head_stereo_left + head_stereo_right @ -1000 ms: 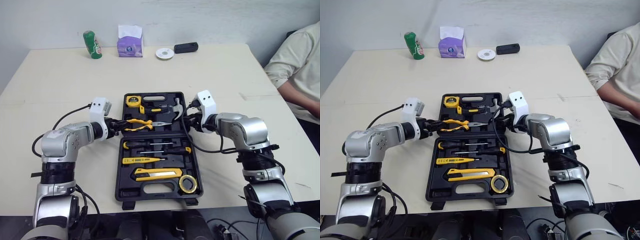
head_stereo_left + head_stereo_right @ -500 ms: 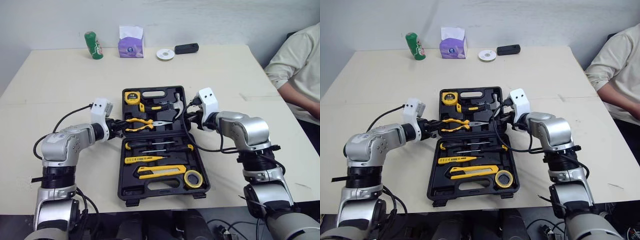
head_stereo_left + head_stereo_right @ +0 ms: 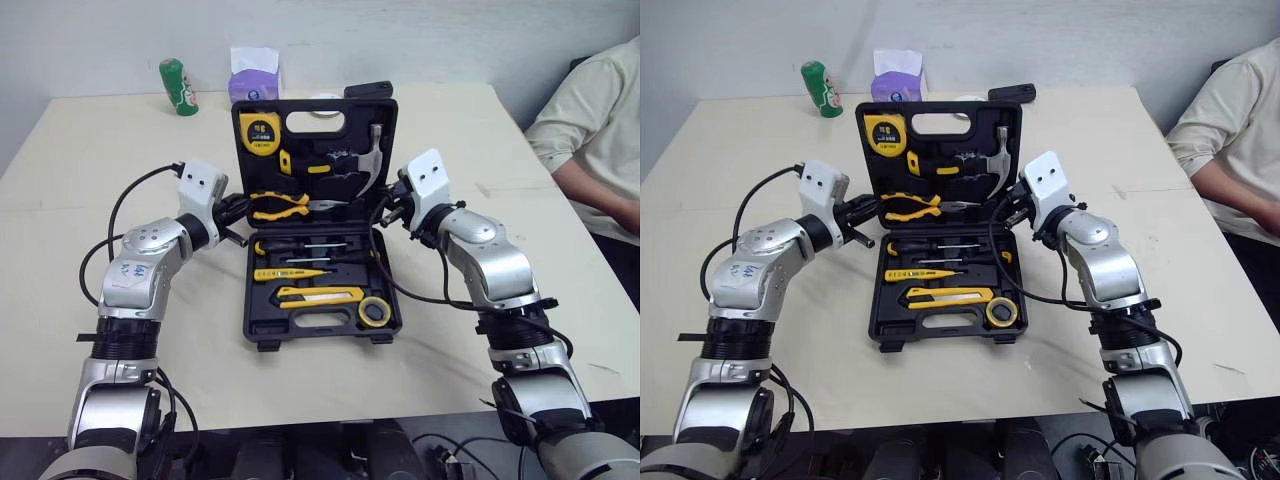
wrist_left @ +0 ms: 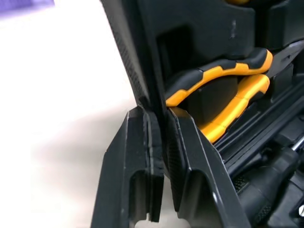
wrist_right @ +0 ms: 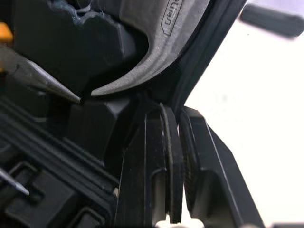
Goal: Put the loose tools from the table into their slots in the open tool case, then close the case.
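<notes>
Bench point(image 3: 90, 150), with the tool case point(image 3: 318, 330) at its middle, in front of you; the base lies flat, and the lid point(image 3: 300, 103) stands roughly upright on its hinge.

Your left gripper point(image 3: 232, 210) pinches the lid's left edge low down, fingers point(image 4: 190, 156) pressed onto the rim from either side; your right gripper point(image 3: 385, 212) pinches the right edge likewise, fingers point(image 5: 156, 156) beside the hammer's claw.

The hammer point(image 3: 372, 150), pliers point(image 3: 280, 205) and tape measure point(image 3: 259, 132) sit in the lid; the screwdrivers point(image 3: 310, 245), utility knife point(image 3: 320, 294) and tape roll point(image 3: 373, 313) sit in the base.

Stowing appears done; closing is underway; you probably have only to swing the lid down onto the base.
</notes>
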You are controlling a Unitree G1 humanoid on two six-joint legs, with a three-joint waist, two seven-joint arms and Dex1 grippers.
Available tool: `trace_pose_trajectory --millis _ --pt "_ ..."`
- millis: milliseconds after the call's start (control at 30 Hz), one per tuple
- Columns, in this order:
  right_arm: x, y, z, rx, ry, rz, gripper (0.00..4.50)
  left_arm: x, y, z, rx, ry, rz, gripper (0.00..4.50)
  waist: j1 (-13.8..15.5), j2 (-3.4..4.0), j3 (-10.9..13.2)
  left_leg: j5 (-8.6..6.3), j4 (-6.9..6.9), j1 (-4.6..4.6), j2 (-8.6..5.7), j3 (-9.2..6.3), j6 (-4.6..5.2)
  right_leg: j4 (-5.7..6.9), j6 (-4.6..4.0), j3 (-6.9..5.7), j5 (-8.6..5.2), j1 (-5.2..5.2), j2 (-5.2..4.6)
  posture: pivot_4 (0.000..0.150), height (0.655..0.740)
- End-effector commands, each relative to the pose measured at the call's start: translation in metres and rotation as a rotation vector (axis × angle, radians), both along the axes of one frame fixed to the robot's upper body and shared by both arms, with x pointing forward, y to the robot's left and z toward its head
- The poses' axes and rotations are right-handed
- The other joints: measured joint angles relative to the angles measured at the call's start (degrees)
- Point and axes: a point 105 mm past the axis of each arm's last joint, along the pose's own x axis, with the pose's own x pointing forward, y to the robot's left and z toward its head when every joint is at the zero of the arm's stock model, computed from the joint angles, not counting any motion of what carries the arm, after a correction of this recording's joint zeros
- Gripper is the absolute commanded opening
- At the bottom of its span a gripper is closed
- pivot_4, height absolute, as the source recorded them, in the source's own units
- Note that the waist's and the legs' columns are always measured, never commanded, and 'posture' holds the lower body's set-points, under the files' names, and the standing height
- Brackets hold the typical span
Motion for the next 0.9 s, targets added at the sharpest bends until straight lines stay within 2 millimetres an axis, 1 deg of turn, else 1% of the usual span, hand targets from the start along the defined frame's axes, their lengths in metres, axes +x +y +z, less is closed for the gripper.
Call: trace_pose_trajectory --millis 33,133,233,333,367,400,467,533,567,600,633,667,733,767,800,833,867,900 --pt "-0.012 0.006 0.022 -0.104 -0.221 0.085 0.0 -0.007 -0.006 0.013 0.093 -0.148 -0.056 0.01 0.1 0.0 0.0 0.0 -0.02 0.0 0.0 0.0 0.0 -0.02 0.0 -0.01 0.0 0.0 0.01 0.15 0.7316" --pt "-0.022 0.003 0.0 -0.187 -0.266 0.119 0.0 -0.014 -0.002 -0.016 0.13 -0.12 -0.045 0.01 0.1 0.0 0.0 -0.01 -0.04 0.0 -0.01 0.01 0.02 -0.06 0.0 0.0 0.0 0.0 0.0 0.15 0.7316" --pt "-0.032 0.006 -0.012 -0.263 -0.335 0.166 0.0 -0.021 0.001 -0.028 0.203 -0.154 -0.043 0.01 0.1 0.0 0.0 -0.02 -0.02 0.11 -0.01 0.02 0.03 -0.04 0.0 0.02 0.0 0.09 -0.02 0.15 0.7316" --pt "-0.045 0.001 -0.025 -0.392 -0.459 0.183 0.0 -0.035 0.013 -0.037 0.293 -0.222 0.013 0.01 0.0 0.0 0.0 -0.02 0.01 0.29 0.0 0.07 0.03 0.02 0.0 0.1 0.0 0.2 -0.04 0.15 0.7316" --pt "-0.047 -0.002 -0.027 -0.416 -0.484 0.178 0.0 -0.039 0.018 -0.037 0.299 -0.232 0.03 0.47 -0.1 0.0 0.0 -0.02 -0.03 0.37 0.01 0.08 0.02 0.02 0.0 0.12 0.0 0.25 -0.03 0.15 0.7316" --pt "-0.051 -0.004 -0.028 -0.41 -0.49 0.19 0.41 -0.044 0.022 -0.035 0.287 -0.232 0.042 0.99 -0.1 0.01 0.0 -0.02 -0.04 0.4 0.03 0.09 0.02 0.02 0.0 0.13 0.0 0.25 -0.03 0.15 0.7316" --pt "-0.062 -0.006 -0.022 -0.363 -0.505 0.23 1.25 -0.052 0.028 -0.032 0.249 -0.211 0.057 1.83 0.0 0.0 0.0 -0.02 -0.04 0.42 0.03 0.14 0.01 0.03 0.0 0.19 0.0 0.24 -0.03 0.15 0.7316" --pt "-0.077 -0.016 -0.011 -0.352 -0.515 0.255 2.22 -0.068 0.041 -0.024 0.127 -0.148 0.067 2.77 0.1 -0.05 0.0 -0.01 -0.01 0.35 0.08 0.1 0.01 0.02 -0.01 0.16 -0.01 0.22 -0.03 0.15 0.7316" --pt "-0.087 -0.025 -0.007 -0.35 -0.481 0.269 2.74 -0.081 0.046 -0.021 0.065 -0.097 0.046 3.21 0.2 -0.05 0.1 -0.01 0.0 0.32 0.09 0.07 0.01 0.04 -0.01 0.15 -0.01 0.21 -0.03 0.15 0.7316" --pt "-0.096 -0.034 -0.007 -0.334 -0.408 0.286 3.17 -0.096 0.051 -0.02 0.022 -0.045 0.016 3.61 0.2 -0.06 0.1 -0.02 0.03 0.28 0.09 0.06 0.01 0.04 -0.01 0.15 -0.01 0.18 -0.04 0.15 0.7316" --pt "-0.109 -0.046 -0.011 -0.318 -0.301 0.315 3.69 -0.115 0.059 -0.023 -0.001 0.026 -0.013 4.1 0.2 -0.05 0.1 -0.03 0.03 0.25 0.1 0.02 0.03 0.04 -0.01 0.15 -0.01 0.17 -0.06 0.15 0.7316" --pt "-0.122 -0.058 -0.015 -0.312 -0.194 0.342 4.21 -0.133 0.069 -0.026 -0.007 0.099 -0.034 4.48 0.2 -0.04 0.1 -0.05 0.01 0.25 0.13 -0.02 0.06 0.01 -0.01 0.15 -0.01 0.19 -0.06 0.15 0.7316" --pt "-0.145 -0.08 -0.021 -0.295 -0.002 0.357 4.21 -0.164 0.085 -0.028 -0.026 0.215 -0.055 4.48 0.2 0.0 0.1 -0.13 -0.13 0.34 0.17 -0.1 0.11 -0.3 -0.03 0.12 -0.02 0.32 -0.04 0.15 0.7316" --pt "-0.154 -0.092 -0.024 -0.274 0.087 0.345 4.21 -0.175 0.095 -0.027 -0.035 0.246 -0.045 4.48 0.2 -0.01 0.1 -0.17 -0.16 0.52 0.19 -0.17 0.14 -0.6 -0.04 0.02 -0.03 0.57 -0.02 0.15 0.7316" --pt "-0.162 -0.103 -0.026 -0.25 0.159 0.33 4.21 -0.181 0.109 -0.027 -0.059 0.28 -0.003 4.48 0.3 -0.01 0.1 -0.19 -0.11 0.6 0.21 -0.25 0.15 -0.72 -0.04 -0.08 -0.03 0.76 -0.02 0.15 0.7316" --pt "-0.169 -0.11 -0.031 -0.23 0.225 0.321 4.21 -0.183 0.122 -0.025 -0.074 0.288 0.039 4.48 0.5 -0.05 0.2 -0.34 -0.06 0.66 0.24 -0.36 0.14 -0.8 -0.05 -0.18 -0.03 0.91 -0.01 0.15 0.7316" --pt "-0.173 -0.113 -0.036 -0.228 0.271 0.322 4.21 -0.182 0.133 -0.024 -0.075 0.29 0.079 4.48 1.0 -0.1 0.2 -0.57 -0.03 0.79 0.24 -0.42 0.41 -0.8 -0.09 -0.19 -0.02 1.06 -0.01 0.15 0.7316" --pt "-0.179 -0.114 -0.043 -0.231 0.317 0.335 4.21 -0.177 0.141 -0.024 -0.066 0.286 0.121 4.48 1.4 -0.1 0.2 -0.79 -0.04 0.95 0.24 -0.42 0.21 -0.83 -0.16 -0.18 -0.01 1.19 -0.01 0.15 0.7316"
